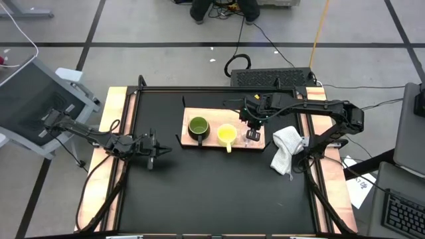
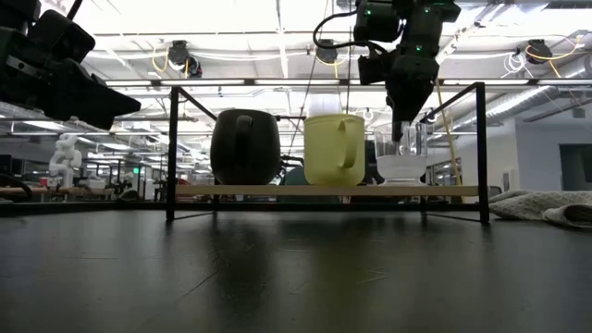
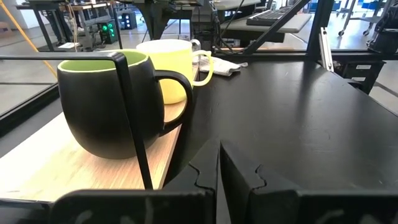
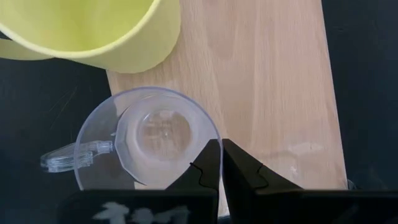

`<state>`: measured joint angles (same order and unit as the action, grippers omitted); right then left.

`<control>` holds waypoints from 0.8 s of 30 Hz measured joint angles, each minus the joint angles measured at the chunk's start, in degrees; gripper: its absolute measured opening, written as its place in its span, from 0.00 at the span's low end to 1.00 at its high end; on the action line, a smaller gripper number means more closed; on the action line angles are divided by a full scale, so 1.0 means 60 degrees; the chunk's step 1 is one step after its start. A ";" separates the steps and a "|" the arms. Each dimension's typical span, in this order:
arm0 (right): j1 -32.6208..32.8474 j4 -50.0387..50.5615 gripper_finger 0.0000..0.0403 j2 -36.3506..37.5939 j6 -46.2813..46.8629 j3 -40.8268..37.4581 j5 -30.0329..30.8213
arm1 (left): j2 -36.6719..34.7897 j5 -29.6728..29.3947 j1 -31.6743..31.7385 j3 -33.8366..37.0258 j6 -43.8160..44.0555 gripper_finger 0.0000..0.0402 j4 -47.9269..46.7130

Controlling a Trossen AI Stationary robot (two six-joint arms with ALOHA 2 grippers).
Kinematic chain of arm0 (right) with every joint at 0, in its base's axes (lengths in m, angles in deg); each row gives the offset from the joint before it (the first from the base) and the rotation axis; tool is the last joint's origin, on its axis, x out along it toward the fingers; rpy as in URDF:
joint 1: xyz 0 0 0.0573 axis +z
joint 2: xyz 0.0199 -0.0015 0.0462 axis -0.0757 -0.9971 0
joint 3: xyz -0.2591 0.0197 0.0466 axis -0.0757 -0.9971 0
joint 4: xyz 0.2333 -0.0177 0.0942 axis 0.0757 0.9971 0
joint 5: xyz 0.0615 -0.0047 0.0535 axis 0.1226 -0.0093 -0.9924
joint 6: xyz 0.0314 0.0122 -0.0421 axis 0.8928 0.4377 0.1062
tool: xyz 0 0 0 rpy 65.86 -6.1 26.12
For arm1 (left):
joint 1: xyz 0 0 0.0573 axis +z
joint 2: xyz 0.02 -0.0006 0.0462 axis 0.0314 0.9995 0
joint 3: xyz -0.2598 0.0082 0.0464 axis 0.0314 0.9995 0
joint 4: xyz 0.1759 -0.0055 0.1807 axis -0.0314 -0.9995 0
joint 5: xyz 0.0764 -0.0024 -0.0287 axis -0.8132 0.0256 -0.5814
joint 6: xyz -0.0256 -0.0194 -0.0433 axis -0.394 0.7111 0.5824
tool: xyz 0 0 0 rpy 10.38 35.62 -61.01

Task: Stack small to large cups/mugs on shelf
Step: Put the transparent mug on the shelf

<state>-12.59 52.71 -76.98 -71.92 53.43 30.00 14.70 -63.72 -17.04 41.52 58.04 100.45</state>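
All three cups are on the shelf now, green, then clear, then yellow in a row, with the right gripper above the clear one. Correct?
Not quite: the order is wrong. In the high view the green mug comes first, the yellow mug is in the middle, and the clear cup is at the end of the shelf. The right gripper is indeed above the clear cup.

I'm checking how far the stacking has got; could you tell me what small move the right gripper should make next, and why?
Probably open the right gripper before lifting it straight up and clear. Its fingers look shut on the rim of the clear cup, which already stands on the shelf beside the yellow mug, with the green mug at the far end. The left gripper waits over the table's left.
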 joint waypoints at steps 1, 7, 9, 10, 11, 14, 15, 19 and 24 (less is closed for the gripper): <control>0.0000 -0.0001 0.00 -0.0003 0.0006 -0.0004 0.0000 | 0.0002 -0.0003 0.0002 0.0000 0.0000 0.05 0.0002; 0.0023 0.0007 0.00 -0.0007 0.0039 -0.0007 0.0000 | -0.0002 -0.0003 0.0001 0.0000 -0.0008 0.05 -0.0002; 0.0054 0.0022 0.00 -0.0007 0.0041 -0.0007 0.0004 | -0.0002 -0.0003 0.0002 0.0000 -0.0015 0.05 -0.0002; 0.0081 0.0030 0.00 -0.0007 0.0037 -0.0007 0.0011 | -0.0002 -0.0003 0.0001 0.0000 -0.0018 0.05 -0.0002; 0.0088 0.0033 0.00 -0.0007 0.0030 -0.0007 0.0011 | -0.0002 -0.0003 0.0000 0.0000 -0.0022 0.05 -0.0002; 0.0089 0.0025 0.00 -0.0011 0.0090 -0.0007 0.0019 | 0.0000 -0.0003 0.0002 0.0000 -0.0022 0.05 -0.0002; 0.0087 0.0025 0.00 -0.0014 0.0109 -0.0009 0.0025 | -0.0002 -0.0003 0.0000 0.0000 -0.0022 0.05 -0.0005; 0.0087 0.0022 0.00 -0.0016 0.0118 -0.0015 0.0033 | -0.0002 -0.0003 0.0001 0.0000 -0.0022 0.05 -0.0006; 0.0087 0.0009 0.00 -0.0021 0.0133 -0.0018 0.0036 | -0.0002 -0.0003 0.0002 0.0002 -0.0018 0.05 -0.0006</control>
<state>-12.06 52.77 -77.10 -71.12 53.33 30.21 14.69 -63.74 -17.03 41.53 57.93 100.42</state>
